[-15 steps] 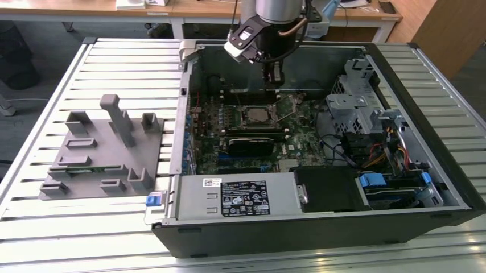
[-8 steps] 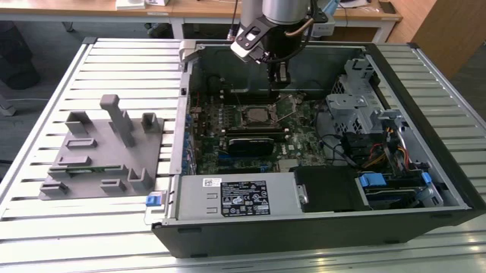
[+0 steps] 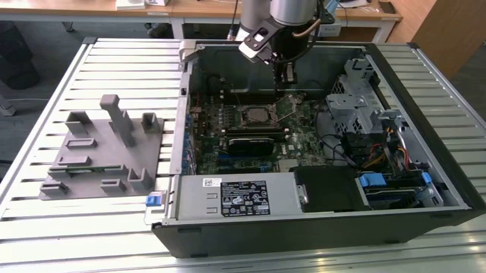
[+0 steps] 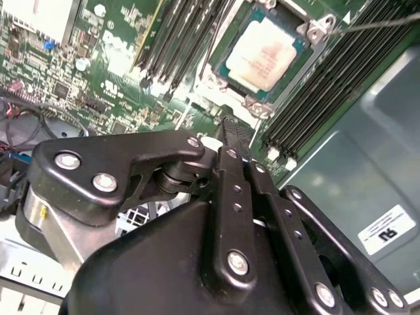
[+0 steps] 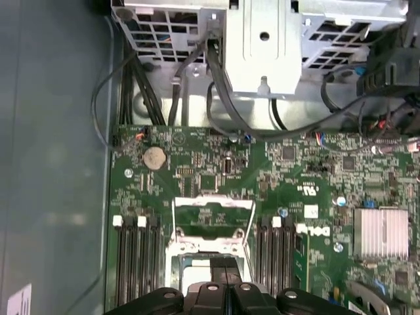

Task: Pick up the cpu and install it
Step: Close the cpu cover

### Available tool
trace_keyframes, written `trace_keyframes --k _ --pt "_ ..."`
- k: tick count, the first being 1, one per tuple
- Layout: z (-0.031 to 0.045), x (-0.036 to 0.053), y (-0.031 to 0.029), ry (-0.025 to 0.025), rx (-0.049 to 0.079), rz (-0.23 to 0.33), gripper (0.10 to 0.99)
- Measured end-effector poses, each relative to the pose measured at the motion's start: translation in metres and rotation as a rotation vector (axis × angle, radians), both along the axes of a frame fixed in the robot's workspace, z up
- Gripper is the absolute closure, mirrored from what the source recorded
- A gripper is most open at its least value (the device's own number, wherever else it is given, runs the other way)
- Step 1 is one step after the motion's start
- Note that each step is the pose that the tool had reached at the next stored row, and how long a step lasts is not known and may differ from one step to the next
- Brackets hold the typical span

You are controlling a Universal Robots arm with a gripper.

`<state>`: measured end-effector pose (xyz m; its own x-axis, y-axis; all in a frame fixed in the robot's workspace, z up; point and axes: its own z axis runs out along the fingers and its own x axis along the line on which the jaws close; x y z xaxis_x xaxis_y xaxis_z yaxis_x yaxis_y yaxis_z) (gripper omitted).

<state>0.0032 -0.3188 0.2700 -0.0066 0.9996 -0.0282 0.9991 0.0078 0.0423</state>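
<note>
- The black two-finger gripper point(image 3: 283, 79) point(image 4: 233, 128) point(image 5: 226, 266) hangs from the arm inside the open computer. Its fingers are pressed together with nothing between them.
- The cpu point(image 4: 268, 56), a small flat square chip with a silver metal top and a thin greenish rim, lies flat in its socket on the board. In the second wrist view it is just beyond the fingertips and not touching them.
- The metal-framed square socket point(image 3: 254, 116) point(image 5: 213, 236) sits mid-board. In the exterior view the gripper hangs at about one o'clock from it.
- Rows of long black memory slots point(image 4: 328, 79) point(image 5: 134, 256) run along both sides of the socket.
- They sit on the green motherboard point(image 3: 296, 136) point(image 5: 197, 164), which also carries a round silver coin battery point(image 5: 154, 156) and a ribbed silver heatsink point(image 5: 380, 233).
- In the exterior view, a bare metal drive cage point(image 3: 357, 102) stands at three o'clock from the socket, and a silver power supply box point(image 3: 235, 196) at six o'clock.
- The black computer case point(image 3: 319, 230) lies on its side on a slatted aluminium table point(image 3: 114, 62).
- A grey moulded fixture point(image 3: 102, 148) rests on the slats at nine o'clock from the case, well apart from the gripper.
</note>
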Motion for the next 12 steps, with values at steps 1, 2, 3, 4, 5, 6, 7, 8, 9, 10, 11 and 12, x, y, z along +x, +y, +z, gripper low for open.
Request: trace_keyframes --k 1,2,3,4,5,6,7,8,9,10,11,12 --pt "-0.0005 0.0016 0.0004 0.0001 0.0 0.0 0.98" --pt "-0.0012 0.0033 0.0009 0.0003 -0.001 0.001 0.98" --pt "-0.0017 0.0048 0.0014 0.0004 -0.001 0.001 0.98" --pt "-0.0022 0.0063 0.0018 0.0005 -0.001 0.001 0.98" --pt "-0.0027 0.0079 0.0023 0.0006 -0.001 0.002 0.98" --pt "-0.0031 0.0097 0.0028 0.0007 -0.001 0.002 0.98" --pt "-0.0034 0.0116 0.0033 0.001 -0.001 0.002 0.98" --pt "-0.0037 0.0136 0.0037 0.0014 -0.001 0.002 0.98" --pt "-0.0038 0.0158 0.0038 0.0023 -0.001 0.002 0.98" --pt "-0.0038 0.0177 0.0038 0.0035 -0.002 0.002 0.98" --pt "-0.0037 0.0191 0.0038 0.0045 -0.002 0.002 0.98" --pt "-0.0038 0.0204 0.0039 0.0051 -0.002 0.002 0.98"
